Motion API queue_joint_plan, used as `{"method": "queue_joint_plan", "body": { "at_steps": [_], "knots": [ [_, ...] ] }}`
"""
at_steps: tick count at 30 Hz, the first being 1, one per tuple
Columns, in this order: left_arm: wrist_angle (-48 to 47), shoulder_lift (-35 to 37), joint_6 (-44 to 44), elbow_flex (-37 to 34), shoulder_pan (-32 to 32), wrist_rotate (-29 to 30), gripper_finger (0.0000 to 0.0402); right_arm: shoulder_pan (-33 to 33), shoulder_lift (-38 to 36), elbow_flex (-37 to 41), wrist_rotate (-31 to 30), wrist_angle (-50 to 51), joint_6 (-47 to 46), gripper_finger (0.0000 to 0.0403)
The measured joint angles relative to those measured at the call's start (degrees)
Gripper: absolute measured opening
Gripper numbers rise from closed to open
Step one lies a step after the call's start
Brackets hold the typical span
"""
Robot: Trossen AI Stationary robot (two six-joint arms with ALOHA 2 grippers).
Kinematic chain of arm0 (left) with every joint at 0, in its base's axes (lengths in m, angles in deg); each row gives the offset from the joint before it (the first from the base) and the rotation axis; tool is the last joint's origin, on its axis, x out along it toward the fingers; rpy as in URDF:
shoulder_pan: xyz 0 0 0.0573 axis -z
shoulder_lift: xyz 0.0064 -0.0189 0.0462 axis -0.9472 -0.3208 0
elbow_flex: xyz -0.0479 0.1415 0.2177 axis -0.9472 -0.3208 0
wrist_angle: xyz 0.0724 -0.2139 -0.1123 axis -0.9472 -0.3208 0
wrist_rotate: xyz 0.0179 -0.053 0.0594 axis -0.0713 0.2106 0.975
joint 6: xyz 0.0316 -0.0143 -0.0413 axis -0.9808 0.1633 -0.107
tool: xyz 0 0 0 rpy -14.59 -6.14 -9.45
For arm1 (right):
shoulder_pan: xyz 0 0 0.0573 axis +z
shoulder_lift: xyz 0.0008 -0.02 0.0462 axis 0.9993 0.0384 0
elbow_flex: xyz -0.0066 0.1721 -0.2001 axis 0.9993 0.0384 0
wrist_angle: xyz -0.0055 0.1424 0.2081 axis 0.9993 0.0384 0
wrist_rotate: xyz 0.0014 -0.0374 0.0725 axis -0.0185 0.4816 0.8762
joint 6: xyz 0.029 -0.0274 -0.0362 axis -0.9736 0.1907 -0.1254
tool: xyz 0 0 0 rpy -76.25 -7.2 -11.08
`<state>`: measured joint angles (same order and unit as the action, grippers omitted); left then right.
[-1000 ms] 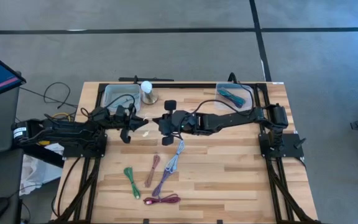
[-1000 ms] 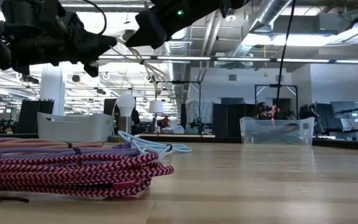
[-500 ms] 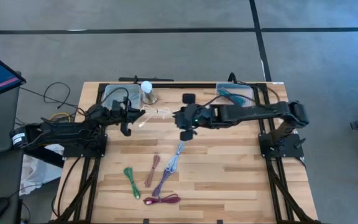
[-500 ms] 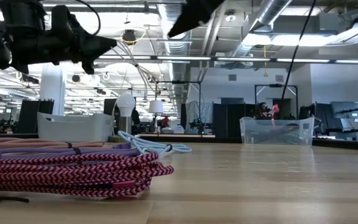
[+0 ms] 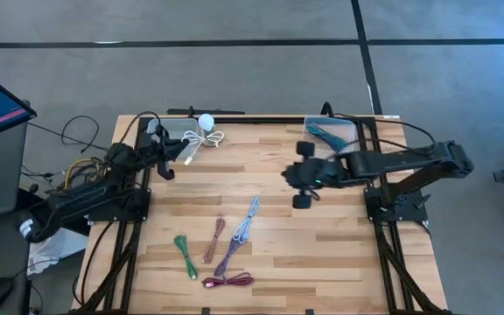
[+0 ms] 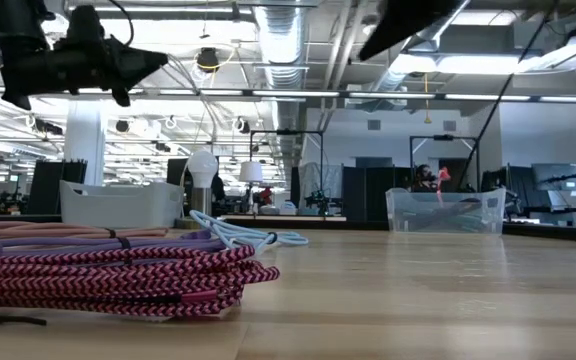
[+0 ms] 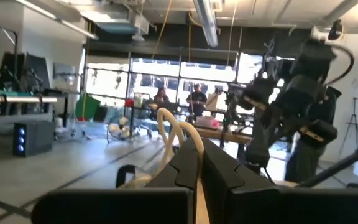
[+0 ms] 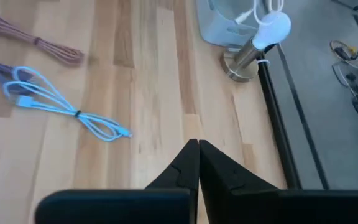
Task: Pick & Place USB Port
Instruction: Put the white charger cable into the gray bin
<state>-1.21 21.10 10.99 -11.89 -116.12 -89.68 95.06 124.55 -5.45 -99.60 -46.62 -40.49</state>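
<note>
A cream-white USB cable [image 5: 205,138], coiled in loops, hangs in the air at the far left of the table, beside the white bin [image 5: 166,129]. My left gripper [image 5: 182,154] is shut on it; the left wrist view shows the loops [image 7: 180,132] rising past the fingertips. My right gripper [image 5: 301,178] hovers right of the table's middle, shut and with nothing in it, and its wrist view shows bare wood below it [image 8: 197,148]. Several other coiled cables lie on the near half: light blue [image 5: 247,220], tan [image 5: 215,238], green [image 5: 185,254], purple [image 5: 229,255] and magenta [image 5: 229,282]. My left gripper pinches the cream cable between its two fingers at one end of the coil [image 7: 198,184]. The fingers come from the table's left, pointing slightly upward. The loops stick out beyond the fingertips, slack and lifted clear of the table.
A lamp with a round white bulb [image 5: 205,122] stands at the far edge next to the white bin. A clear bin [image 5: 331,134] holding teal cables sits at the far right. Black frame rails run along the table's sides. Bare wood lies between the two grippers.
The two grippers, close together at the table's middle a second ago, have parted. My left gripper has carried the cream cable up and toward the far left, over to the white bin. My right gripper has drawn back toward the right edge and risen.
</note>
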Motion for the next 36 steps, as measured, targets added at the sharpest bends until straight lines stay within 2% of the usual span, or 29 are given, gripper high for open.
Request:
{"method": "queue_joint_plan", "body": {
  "at_steps": [11, 17, 20, 27, 36],
  "knots": [
    [-0.9, 8.6, 8.1, 0.0, -18.2, -11.2, 0.0006, 9.8, -17.0, 14.1, -11.2, -2.4, -12.1, 0.0001],
    [-6.2, 9.9, 10.2, 0.0, -27.7, -13.7, 0.0006, 14.2, -21.1, 19.5, -17.9, -2.3, -17.6, 0.0001],
    [-10.0, 9.9, 10.2, 0.0, -31.3, -13.9, 0.0006, 15.5, -21.8, 20.9, -19.2, -2.3, -19.0, 0.0001],
    [-10.7, 9.9, 9.0, -1.5, -37.5, -14.9, 0.0006, 17.5, -21.8, 22.1, -20.6, -2.6, -20.7, 0.0000],
    [-12.3, 9.8, 9.1, -3.2, -37.8, -16.7, 0.0006, 21.3, -21.8, 22.1, -23.7, -3.2, -21.9, 0.0000]
  ]
}}
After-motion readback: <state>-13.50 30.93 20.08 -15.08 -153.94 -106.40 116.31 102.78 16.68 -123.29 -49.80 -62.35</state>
